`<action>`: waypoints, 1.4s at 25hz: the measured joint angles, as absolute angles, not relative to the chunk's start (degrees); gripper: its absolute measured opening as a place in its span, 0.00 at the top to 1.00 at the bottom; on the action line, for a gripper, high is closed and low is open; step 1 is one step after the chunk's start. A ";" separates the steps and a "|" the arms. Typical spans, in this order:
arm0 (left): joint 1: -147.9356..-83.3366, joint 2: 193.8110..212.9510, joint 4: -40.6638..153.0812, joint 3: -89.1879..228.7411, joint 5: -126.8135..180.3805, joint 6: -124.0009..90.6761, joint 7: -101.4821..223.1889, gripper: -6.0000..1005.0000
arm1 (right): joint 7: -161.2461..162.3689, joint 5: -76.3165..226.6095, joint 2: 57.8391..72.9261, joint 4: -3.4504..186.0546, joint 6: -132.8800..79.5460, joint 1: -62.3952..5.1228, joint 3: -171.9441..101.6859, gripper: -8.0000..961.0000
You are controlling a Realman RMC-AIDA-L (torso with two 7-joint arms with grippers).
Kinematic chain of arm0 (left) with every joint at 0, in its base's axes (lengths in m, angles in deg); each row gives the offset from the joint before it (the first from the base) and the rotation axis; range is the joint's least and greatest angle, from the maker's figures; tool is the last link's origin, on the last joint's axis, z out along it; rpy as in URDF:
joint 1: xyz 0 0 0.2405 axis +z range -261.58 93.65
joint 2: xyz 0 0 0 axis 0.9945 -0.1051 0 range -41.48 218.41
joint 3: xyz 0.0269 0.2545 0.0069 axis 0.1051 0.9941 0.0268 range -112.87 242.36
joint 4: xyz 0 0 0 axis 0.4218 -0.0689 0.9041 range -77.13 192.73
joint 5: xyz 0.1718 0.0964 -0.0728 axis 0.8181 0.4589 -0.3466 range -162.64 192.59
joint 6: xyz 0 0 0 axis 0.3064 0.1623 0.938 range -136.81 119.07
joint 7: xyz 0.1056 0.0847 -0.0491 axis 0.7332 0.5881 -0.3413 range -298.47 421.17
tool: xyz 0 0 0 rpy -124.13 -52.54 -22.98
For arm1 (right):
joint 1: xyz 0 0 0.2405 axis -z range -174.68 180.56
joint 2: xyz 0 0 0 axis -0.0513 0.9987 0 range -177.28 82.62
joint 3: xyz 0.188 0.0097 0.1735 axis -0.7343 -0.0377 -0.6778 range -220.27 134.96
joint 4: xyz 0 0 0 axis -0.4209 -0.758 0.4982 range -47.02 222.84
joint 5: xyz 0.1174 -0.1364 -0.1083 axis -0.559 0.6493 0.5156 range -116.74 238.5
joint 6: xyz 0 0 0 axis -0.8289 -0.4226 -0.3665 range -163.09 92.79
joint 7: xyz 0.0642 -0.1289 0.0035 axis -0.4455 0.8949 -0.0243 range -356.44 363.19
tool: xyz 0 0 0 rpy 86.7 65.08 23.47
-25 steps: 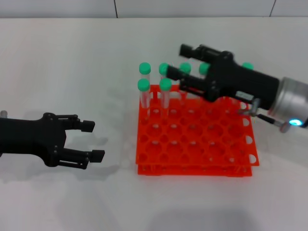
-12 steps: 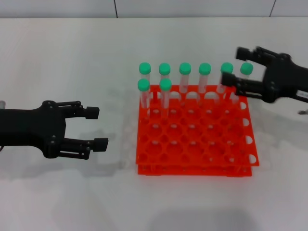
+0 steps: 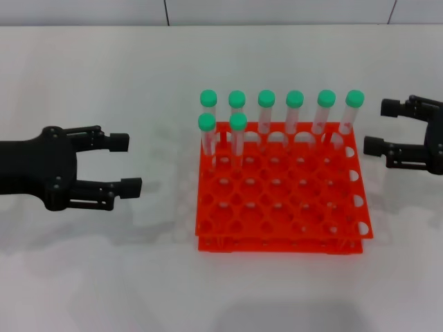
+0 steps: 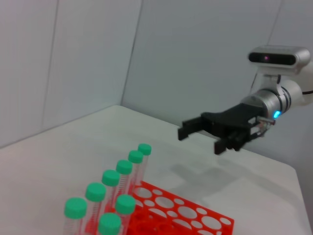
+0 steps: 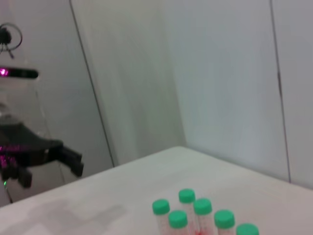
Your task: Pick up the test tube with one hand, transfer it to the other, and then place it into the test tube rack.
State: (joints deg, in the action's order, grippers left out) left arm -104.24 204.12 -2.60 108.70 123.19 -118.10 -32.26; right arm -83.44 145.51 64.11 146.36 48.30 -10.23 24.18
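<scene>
The orange-red test tube rack (image 3: 277,207) stands mid-table. Several green-capped test tubes (image 3: 266,114) stand upright in it: a full back row and two (image 3: 237,135) in the second row at the left. I cannot tell the task's tube from the others. My all-black left gripper (image 3: 124,164) is open and empty, left of the rack and apart from it. My right gripper (image 3: 379,126) is open and empty, just right of the rack's back corner. The left wrist view shows the right gripper (image 4: 201,140) beyond the tubes (image 4: 117,188) and rack (image 4: 195,218).
The white table (image 3: 104,277) stretches around the rack, with a pale wall behind. The right wrist view shows the tube caps (image 5: 195,210) and, farther off, the left gripper (image 5: 49,164).
My right gripper has pulled back from over the rack's back row to the right, empty. My left gripper has risen a little. The tubes stay in the rack.
</scene>
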 joint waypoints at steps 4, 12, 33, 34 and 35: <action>-104.54 203.59 -2.67 108.37 123.16 -118.31 -32.40 0.14 | -84.21 147.55 64.17 146.92 49.64 -10.11 23.04 0.12; -104.86 203.23 -2.67 108.33 123.16 -118.31 -32.32 0.14 | -84.39 148.07 64.48 147.15 49.93 -10.36 22.91 0.12; -104.71 203.71 -2.53 108.57 123.17 -118.29 -32.16 0.14 | -84.43 148.35 64.94 147.24 50.08 -10.51 23.11 0.12; -104.70 203.71 -2.52 108.61 123.17 -118.29 -32.17 0.14 | -84.43 148.34 64.94 147.23 50.10 -10.50 23.12 0.12; -104.68 203.71 -2.52 108.66 123.17 -118.29 -32.19 0.14 | -84.43 148.35 64.93 147.23 50.12 -10.47 23.14 0.12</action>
State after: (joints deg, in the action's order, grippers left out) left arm -104.68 203.71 -2.52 108.66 123.17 -118.29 -32.19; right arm -84.43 148.35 64.93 147.23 50.12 -10.47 23.14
